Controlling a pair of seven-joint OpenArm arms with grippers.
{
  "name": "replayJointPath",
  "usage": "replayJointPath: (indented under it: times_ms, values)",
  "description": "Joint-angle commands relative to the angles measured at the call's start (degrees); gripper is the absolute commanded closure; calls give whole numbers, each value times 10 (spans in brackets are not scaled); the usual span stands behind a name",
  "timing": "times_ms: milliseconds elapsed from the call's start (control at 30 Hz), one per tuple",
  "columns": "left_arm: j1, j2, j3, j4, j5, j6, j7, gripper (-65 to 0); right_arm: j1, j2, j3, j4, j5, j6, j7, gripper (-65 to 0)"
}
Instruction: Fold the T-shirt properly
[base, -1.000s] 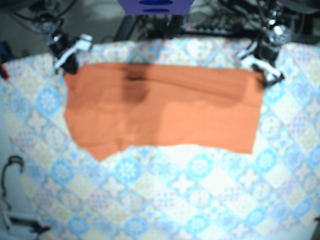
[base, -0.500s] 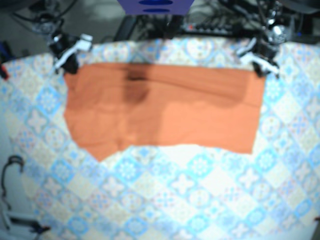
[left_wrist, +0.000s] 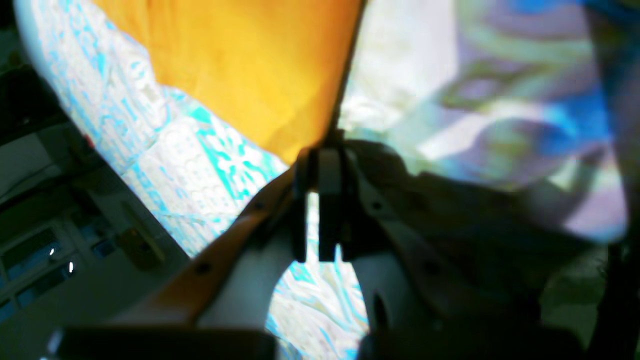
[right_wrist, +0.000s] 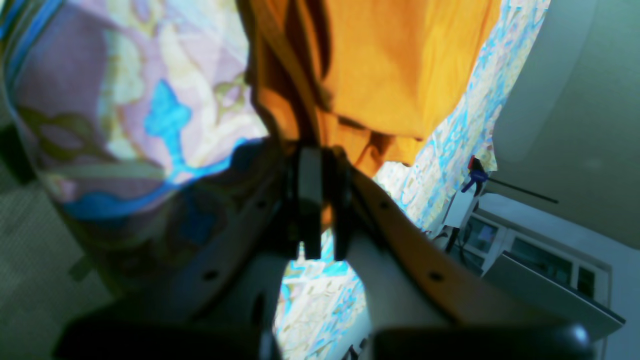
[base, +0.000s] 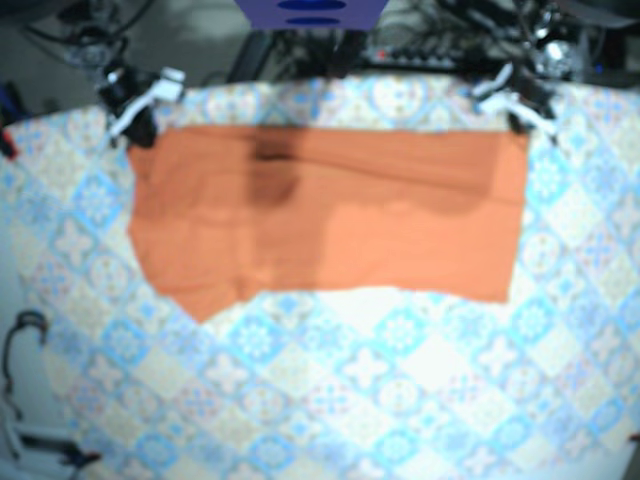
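While it lies spread flat, the T-shirt (base: 330, 215) reads as a wide orange band, apparently doubled over already, with one far corner at the tips of each gripper. I judge it light, limp and likely to slide on the cloth beneath. It has no stiffness of its own, so a hold anywhere but a corner or hem would let the rest sag and crease. Right gripper (right_wrist: 320, 150): jaws drawn close, with orange fabric bunched over the tips and showing in the slit between them, so I take it to be pinching its corner. Left gripper (left_wrist: 322, 150): jaws likewise narrow, but only pale pattern shows through the slit. The shirt's corner ends right at the tips, and I judge that this gripper holds it, though the very tips are blurred. Beneath both: tablecloth (base: 380, 400), tiled in blue and cream, running on well past the shirt's edge opposite the grippers. For the next fold I would keep the corner at the left tips to match the right's hold, so both corners travel together.
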Motion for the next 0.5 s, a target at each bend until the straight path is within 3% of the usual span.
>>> replayJointPath:
  times_ms: [0, 467]
  values:
    - [8, -8, -4, 15, 1, 7, -1, 0, -2, 8, 3, 7, 3, -9, 1, 0]
    - [64, -10, -6, 37, 1, 9, -2, 0, -14, 11, 8, 12, 3, -9, 3, 0]
